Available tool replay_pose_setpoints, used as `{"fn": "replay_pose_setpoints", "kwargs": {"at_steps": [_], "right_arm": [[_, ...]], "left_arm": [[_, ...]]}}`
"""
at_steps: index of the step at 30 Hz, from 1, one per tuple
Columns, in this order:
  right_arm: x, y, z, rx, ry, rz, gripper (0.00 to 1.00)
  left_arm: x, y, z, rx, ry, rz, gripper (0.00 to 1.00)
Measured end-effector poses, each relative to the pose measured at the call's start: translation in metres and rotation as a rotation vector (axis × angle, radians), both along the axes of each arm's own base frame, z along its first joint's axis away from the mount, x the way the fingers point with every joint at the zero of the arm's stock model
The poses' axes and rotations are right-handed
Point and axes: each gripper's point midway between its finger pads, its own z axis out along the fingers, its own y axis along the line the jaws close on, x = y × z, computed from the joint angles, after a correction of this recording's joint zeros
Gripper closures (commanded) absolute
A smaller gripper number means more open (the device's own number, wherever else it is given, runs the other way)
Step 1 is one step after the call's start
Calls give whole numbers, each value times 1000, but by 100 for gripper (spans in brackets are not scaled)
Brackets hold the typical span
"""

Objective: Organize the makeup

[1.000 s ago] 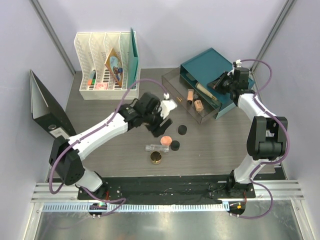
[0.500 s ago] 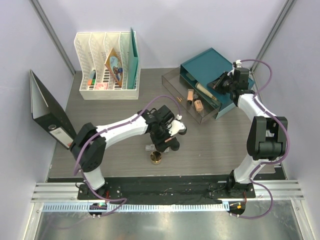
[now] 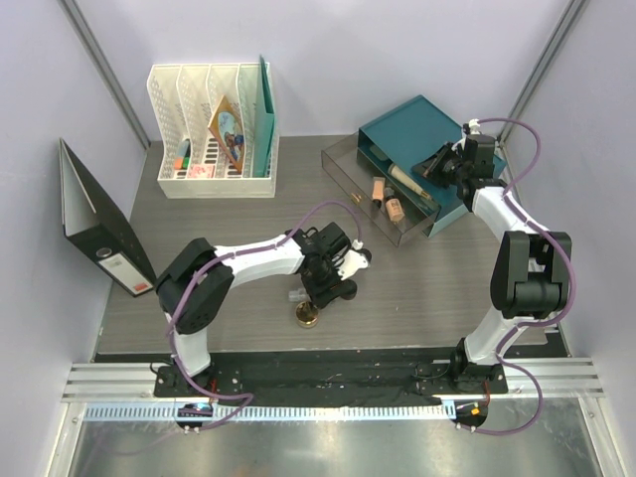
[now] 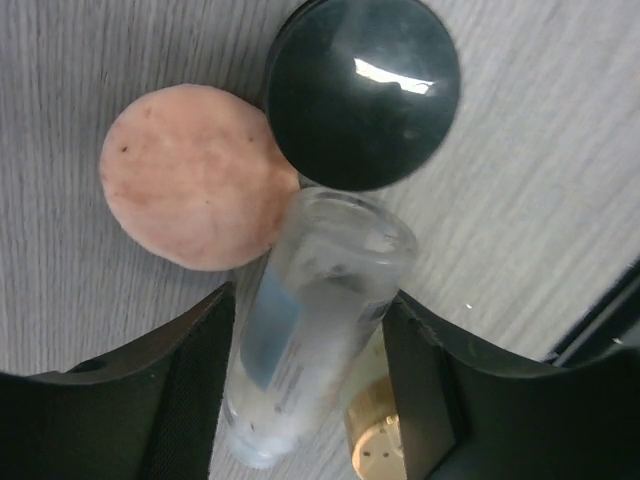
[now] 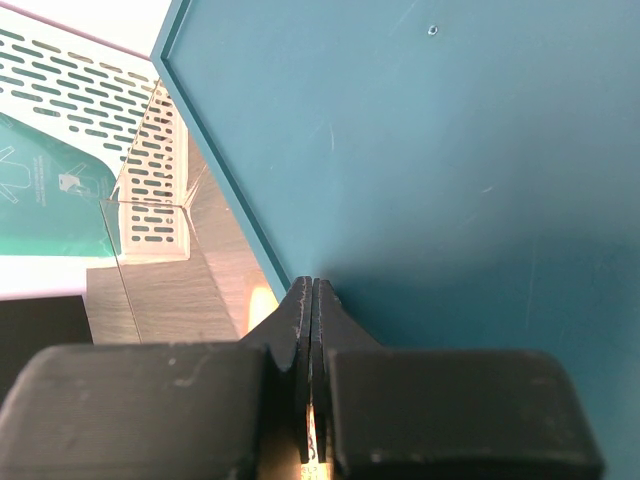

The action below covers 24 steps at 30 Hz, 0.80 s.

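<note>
1. Far left: black binder (image 3: pixel 94 234) stands at the left edge of the table (image 3: pixel 447 278). The white file rack (image 3: pixel 212 129) is at its 1 o'clock, along the back.
2. Table centre: left gripper (image 4: pixel 310 385) is low over the wood, jaws apart, straddling the clear glass bottle (image 4: pixel 318 300), which lies flat. One finger (image 4: pixel 190 400) looks to be against the bottle, with a sliver of gap on the other side. Can't tell if the bottle is pinched.
3. Wrist view: coral round compact (image 4: pixel 195 175) at the bottle's 10 o'clock, touching it. The black pot (image 4: pixel 362 90) is at 12 o'clock, against both.
4. The gold jar (image 4: pixel 372 455) is at the bottle's 5 o'clock, partly hidden by a finger. In the top view it is just beside the gripper, at 6 o'clock.
5. The clear tray (image 3: pixel 343 164) is at 1 o'clock from that cluster, well apart. It holds a peach tube (image 3: pixel 378 190), a long cream tube (image 3: pixel 396 209) and a peach bottle (image 3: pixel 405 181).
6. The teal box (image 3: pixel 417 124) is against the tray, at its 2 o'clock.
7. Far right: right gripper (image 5: pixel 312 300) has its jaws pressed flat together, just over the teal box lid.
</note>
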Motion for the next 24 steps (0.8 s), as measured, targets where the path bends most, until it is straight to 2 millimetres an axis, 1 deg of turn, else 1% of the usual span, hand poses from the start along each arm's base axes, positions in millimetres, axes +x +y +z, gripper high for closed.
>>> {"fn": "replay_pose_setpoints", "kwargs": {"at_steps": [1,4,5,8,15,18,20,21,22,24], "right_arm": [[0,0,0,0,0,0,98],[0,0,0,0,0,0,99],[0,0,0,0,-1,1,99],[0,0,0,0,-1,1,98],[0,0,0,0,1,2,99],[0,2,0,5,1,8,99],[1,3,-1,8,3,15,99],[0,3,0,9,3,18,99],[0,4,0,10,2,19,99],[0,4,0,10,3,18,99]], "left_arm": [[0,1,-3,7,2,5,44],[5,3,-7,25,-18,17,73],[6,2,-7,26,-25,21,86],[8,3,-7,32,-36,27,100],[14,8,-4,56,-75,14,100],[14,13,5,67,-89,16,100],[17,12,22,53,-112,20,100],[21,9,35,35,-132,24,100],[26,5,48,10,-157,28,100],[39,-9,83,-66,-229,40,100]]}}
